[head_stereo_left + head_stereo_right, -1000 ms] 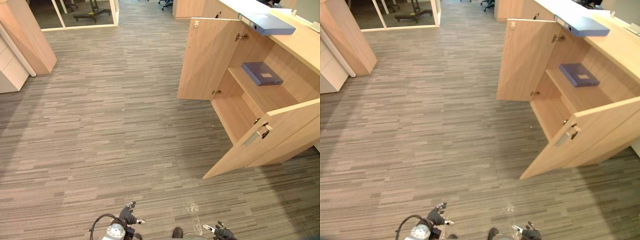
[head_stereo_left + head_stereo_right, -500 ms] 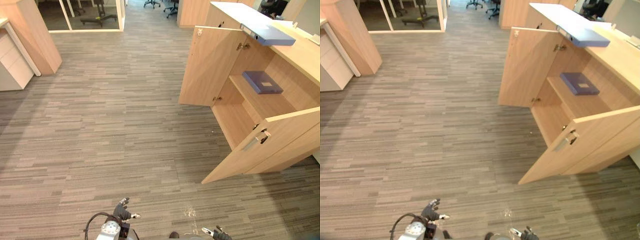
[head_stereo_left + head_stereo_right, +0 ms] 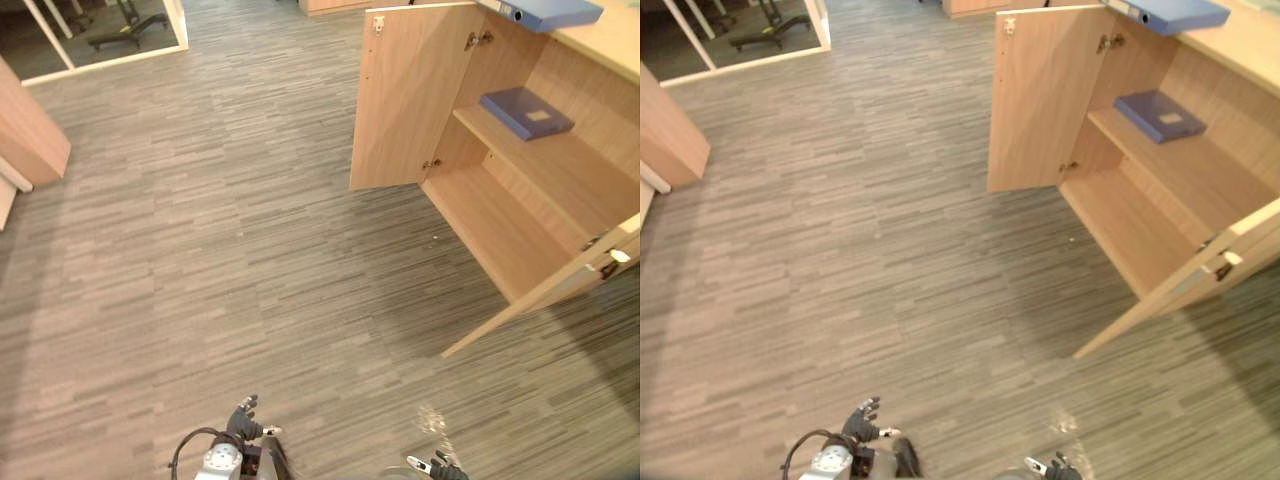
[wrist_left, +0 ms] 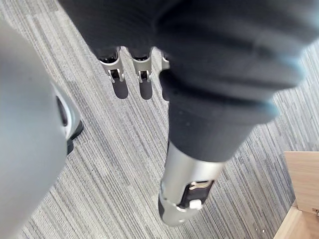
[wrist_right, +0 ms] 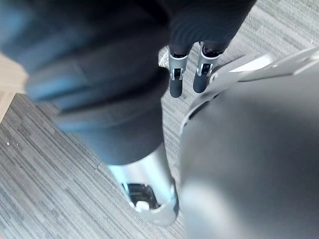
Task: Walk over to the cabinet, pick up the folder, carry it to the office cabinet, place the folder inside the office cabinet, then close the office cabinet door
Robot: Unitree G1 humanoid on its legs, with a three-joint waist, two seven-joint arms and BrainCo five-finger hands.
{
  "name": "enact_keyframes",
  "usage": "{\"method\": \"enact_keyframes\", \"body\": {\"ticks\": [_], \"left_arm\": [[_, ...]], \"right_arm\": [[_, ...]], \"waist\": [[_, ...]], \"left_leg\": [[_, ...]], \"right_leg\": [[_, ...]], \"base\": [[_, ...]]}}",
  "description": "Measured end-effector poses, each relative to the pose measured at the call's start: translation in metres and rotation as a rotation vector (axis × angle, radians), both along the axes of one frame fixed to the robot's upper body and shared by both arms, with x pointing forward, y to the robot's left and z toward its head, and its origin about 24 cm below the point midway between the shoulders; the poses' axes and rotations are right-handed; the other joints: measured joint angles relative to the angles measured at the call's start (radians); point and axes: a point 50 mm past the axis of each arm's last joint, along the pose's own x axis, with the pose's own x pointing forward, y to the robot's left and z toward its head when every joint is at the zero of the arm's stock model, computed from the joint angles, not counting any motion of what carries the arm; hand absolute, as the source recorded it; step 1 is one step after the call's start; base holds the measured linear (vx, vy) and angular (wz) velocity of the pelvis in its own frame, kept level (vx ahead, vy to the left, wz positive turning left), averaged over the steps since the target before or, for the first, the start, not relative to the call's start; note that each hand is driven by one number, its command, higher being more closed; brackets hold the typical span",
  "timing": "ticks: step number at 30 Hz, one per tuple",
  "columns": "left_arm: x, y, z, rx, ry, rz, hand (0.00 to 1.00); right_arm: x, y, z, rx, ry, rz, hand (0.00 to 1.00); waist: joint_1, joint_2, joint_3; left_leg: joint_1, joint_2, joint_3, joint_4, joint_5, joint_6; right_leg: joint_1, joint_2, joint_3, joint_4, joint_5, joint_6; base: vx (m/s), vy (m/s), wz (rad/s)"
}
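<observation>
- Left robot hand (image 3: 247,424) hangs low at the robot's side, fingers loosely straight and holding nothing. The right robot hand (image 3: 443,466) hangs likewise, relaxed and empty.
- A blue folder (image 3: 527,112) lies flat on the upper shelf (image 3: 575,175) inside the open cabinet (image 3: 490,225), well apart from both hands across the carpet floor (image 3: 200,250). A blue binder (image 3: 550,12) lies on the bench (image 3: 612,50) above, at its front edge.
- I cannot tell which of the two is the one to fetch, so taking the wrong one is the first risk.
- The near door (image 3: 560,290) stands out into the likely walking path. An approach cut too tight could knock it with an arm or leg and swing it across the opening.
- The far door (image 3: 410,95) hems in the other side, so a wide elbow might catch it.
- The folder is thin and lies flat, so fingers may skid over it or push it deeper instead of getting under an edge.
</observation>
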Motion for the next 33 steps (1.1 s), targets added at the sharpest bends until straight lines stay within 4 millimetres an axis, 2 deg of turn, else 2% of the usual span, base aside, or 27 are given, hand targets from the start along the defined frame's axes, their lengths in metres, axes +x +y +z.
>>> {"method": "enact_keyframes", "body": {"ticks": [1, 2, 3, 4, 5, 6, 7, 8, 9, 10, 11, 12, 13, 15, 17, 18, 21, 23, 24, 26, 27, 28, 30, 32, 33], "left_arm": [[-0.001, -0.001, 0.000, -0.003, 0.003, -0.003, 0.00], [-0.003, -0.004, -0.001, -0.006, 0.008, -0.016, 0.00], [-0.004, -0.007, -0.001, -0.008, 0.010, -0.039, 0.00], [-0.002, -0.004, -0.001, -0.002, 0.005, -0.046, 0.00], [-0.001, -0.004, 0.000, 0.003, 0.003, -0.056, 0.00], [-0.001, -0.004, 0.000, 0.003, 0.003, -0.058, 0.00], [-0.001, -0.007, 0.000, -0.001, 0.003, -0.069, 0.00], [0.000, -0.009, 0.000, -0.004, 0.001, -0.075, 0.00], [0.004, -0.012, 0.001, -0.014, -0.008, -0.077, 0.00], [0.007, -0.014, 0.002, -0.022, -0.011, -0.070, 0.00], [0.006, -0.011, 0.002, -0.017, -0.010, -0.066, 0.00], [0.007, -0.018, 0.001, -0.036, -0.003, -0.065, 0.00], [0.008, -0.028, 0.002, -0.061, -0.015, -0.082, 0.00], [0.011, -0.031, 0.003, -0.069, -0.028, -0.089, 0.00], [0.007, -0.029, 0.001, -0.067, -0.016, -0.079, 0.00], [0.003, -0.025, 0.000, -0.063, -0.005, -0.061, 0.00], [0.000, -0.022, -0.003, -0.052, 0.013, -0.055, 0.00], [-0.002, -0.017, -0.003, -0.045, 0.021, -0.031, 0.00], [-0.003, -0.015, -0.004, -0.045, 0.026, -0.016, 0.00], [-0.006, -0.009, -0.006, -0.038, 0.041, 0.017, 0.00], [-0.003, -0.004, -0.004, -0.032, 0.032, 0.036, 0.00], [-0.001, -0.001, -0.003, -0.032, 0.018, 0.058, 0.00], [-0.001, 0.002, -0.002, -0.039, 0.006, 0.094, 0.00], [-0.001, 0.002, -0.001, -0.042, 0.001, 0.106, 0.00], [0.001, 0.003, 0.000, -0.042, -0.007, 0.108, 0.00]], "right_arm": [[0.002, -0.002, 0.001, -0.007, -0.012, -0.009, 0.00], [0.006, -0.006, 0.004, -0.024, -0.035, -0.016, 0.00], [0.006, -0.011, 0.005, -0.042, -0.038, -0.012, 0.00], [0.009, -0.010, 0.005, -0.042, -0.046, -0.009, 0.00], [0.014, -0.009, 0.006, -0.037, -0.061, -0.005, 0.00], [0.015, -0.008, 0.006, -0.035, -0.064, -0.005, 0.00], [0.019, -0.006, 0.007, -0.031, -0.077, -0.003, 0.00], [0.022, -0.005, 0.008, -0.030, -0.089, 0.000, 0.00], [0.029, -0.006, 0.011, -0.036, -0.119, 0.007, 0.00], [0.034, -0.006, 0.013, -0.039, -0.139, 0.022, 0.00], [0.033, -0.003, 0.012, -0.034, -0.136, 0.034, 0.00], [0.033, -0.005, 0.013, -0.038, -0.132, 0.040, 0.00], [0.044, -0.011, 0.016, -0.058, -0.150, 0.055, 0.00], [0.045, -0.011, 0.016, -0.052, -0.144, 0.044, 0.00], [0.039, -0.012, 0.013, -0.043, -0.118, 0.027, 0.00], [0.037, -0.012, 0.012, -0.041, -0.108, 0.027, 0.00], [0.025, -0.014, 0.009, -0.038, -0.079, 0.008, 0.00], [0.017, -0.014, 0.007, -0.033, -0.054, 0.003, 0.00], [0.008, -0.014, 0.005, -0.031, -0.031, -0.002, 0.00], [-0.002, -0.013, 0.003, -0.024, -0.007, -0.011, 0.00], [-0.011, -0.009, 0.000, -0.009, 0.026, -0.018, 0.00], [-0.020, -0.009, -0.002, -0.006, 0.051, -0.028, 0.00], [-0.027, -0.010, -0.002, -0.011, 0.070, -0.035, 0.00], [-0.026, -0.013, -0.002, -0.014, 0.062, -0.071, 0.00], [-0.024, -0.014, -0.001, -0.014, 0.056, -0.071, 0.00]], "waist": [[0.000, 0.000, -0.003], [-0.004, -0.007, -0.011], [-0.014, 0.000, -0.019], [-0.015, -0.002, -0.016], [-0.016, 0.004, -0.012], [-0.016, 0.006, -0.010], [-0.018, 0.016, -0.002], [-0.021, 0.021, 0.003], [-0.030, 0.035, 0.026], [-0.043, 0.042, 0.039], [-0.044, 0.030, 0.040], [-0.050, 0.035, 0.057], [-0.050, 0.078, 0.060], [-0.054, 0.074, 0.084], [-0.050, 0.085, 0.082], [-0.047, 0.080, 0.085], [-0.050, 0.077, 0.082], [-0.049, 0.078, 0.080], [-0.046, 0.087, 0.072], [-0.038, 0.086, 0.070], [-0.042, 0.067, 0.071], [-0.034, 0.056, 0.076], [-0.027, 0.057, 0.074], [-0.025, 0.055, 0.072], [-0.018, 0.051, 0.072]], "left_leg": [[0.033, -0.020, 0.008, -0.021, -0.004, 0.007], [0.094, -0.055, 0.010, -0.060, -0.013, 0.019], [0.145, -0.068, 0.004, -0.094, -0.021, 0.032], [0.183, -0.069, -0.010, -0.119, -0.023, 0.034], [0.242, -0.058, -0.024, -0.156, -0.023, 0.034], [0.255, -0.055, -0.026, -0.161, -0.022, 0.034], [0.291, -0.037, -0.032, -0.169, -0.023, 0.034], [0.306, -0.028, -0.034, -0.169, -0.023, 0.034], [0.335, -0.001, -0.032, -0.159, -0.024, 0.032], [0.349, 0.022, -0.024, -0.137, -0.034, 0.008], [0.355, 0.020, -0.008, -0.121, -0.045, -0.013], [0.374, 0.035, 0.010, -0.104, -0.095, -0.071], [0.364, 0.029, -0.005, -0.146, -0.110, -0.095], [0.357, -0.006, -0.006, -0.220, -0.097, -0.092], [0.354, -0.011, -0.005, -0.279, -0.010, -0.084], [0.357, -0.007, 0.020, -0.274, 0.007, -0.080], [0.351, -0.001, 0.015, -0.258, -0.021, -0.077], [0.316, 0.045, 0.014, -0.142, -0.103, -0.090], [0.308, 0.087, 0.016, -0.077, -0.141, -0.100], [0.287, 0.144, 0.036, 0.065, -0.154, -0.096], [0.224, 0.228, 0.067, 0.265, -0.126, -0.052], [0.186, 0.292, 0.071, 0.421, -0.086, -0.010], [0.145, 0.341, 0.066, 0.540, -0.092, -0.016], [0.095, 0.339, 0.068, 0.509, -0.100, -0.025], [0.055, 0.325, 0.052, 0.434, -0.100, -0.026]], "right_leg": [[-0.036, -0.032, -0.003, 0.100, 0.011, -0.018], [-0.106, -0.087, -0.015, 0.288, 0.078, -0.110], [-0.155, -0.118, -0.032, 0.433, 0.143, -0.150], [-0.192, -0.120, -0.055, 0.559, 0.122, -0.142], [-0.239, -0.096, -0.128, 0.694, 0.040, -0.143], [-0.246, -0.089, -0.144, 0.706, 0.021, -0.142], [-0.275, -0.054, -0.216, 0.705, -0.053, -0.152], [-0.294, -0.034, -0.252, 0.686, -0.085, -0.154], [-0.329, 0.014, -0.310, 0.607, -0.122, -0.153], [-0.348, 0.073, -0.357, 0.408, -0.112, -0.154], [-0.337, 0.097, -0.364, 0.253, -0.063, -0.163], [-0.324, 0.119, -0.368, 0.155, 0.067, -0.232], [-0.321, 0.158, -0.365, 0.109, 0.073, -0.238], [-0.294, 0.157, -0.371, 0.092, 0.073, -0.237], [-0.264, 0.176, -0.370, 0.086, 0.065, -0.228], [-0.256, 0.184, -0.360, 0.097, 0.031, -0.204], [-0.254, 0.179, -0.359, 0.114, 0.011, -0.184], [-0.245, 0.189, -0.361, 0.128, -0.014, -0.178], [-0.228, 0.215, -0.363, 0.132, -0.032, -0.175], [-0.183, 0.243, -0.380, 0.115, -0.064, -0.185], [-0.138, 0.259, -0.396, 0.080, -0.067, -0.182], [-0.071, 0.293, -0.404, 0.020, -0.066, -0.183], [-0.002, 0.318, -0.403, -0.037, -0.066, -0.184], [0.042, 0.323, -0.401, -0.076, -0.049, -0.172], [0.056, 0.323, -0.389, -0.096, -0.041, -0.174]], "base": [[0.46, 0.396, -0.02], [0.39, 0.274, 0.16], [0.39, 0.231, 0.28], [0.46, 0.139, 0.32], [0.30, 0.046, 0.19], [0.36, -0.012, 0.05], [0.30, -0.113, -0.08], [0.46, -0.212, -0.14], [0.46, -0.285, -0.12], [0.36, -0.267, -0.08], [0.32, -0.262, 0.04], [0.27, -0.177, -0.16], [0.24, -0.127, -0.14], [0.08, -0.053, 0.00], [-0.04, -0.036, -0.03], [-0.07, -0.010, -0.16], [-0.05, -0.002, 0.02], [0.03, -0.092, 0.00], [0.10, -0.137, 0.00], [0.15, -0.136, 0.10], [0.26, -0.217, 0.23], [0.27, -0.216, 0.16], [0.26, -0.143, -0.06], [0.18, -0.055, -0.14], [0.17, -0.003, -0.31]]}}
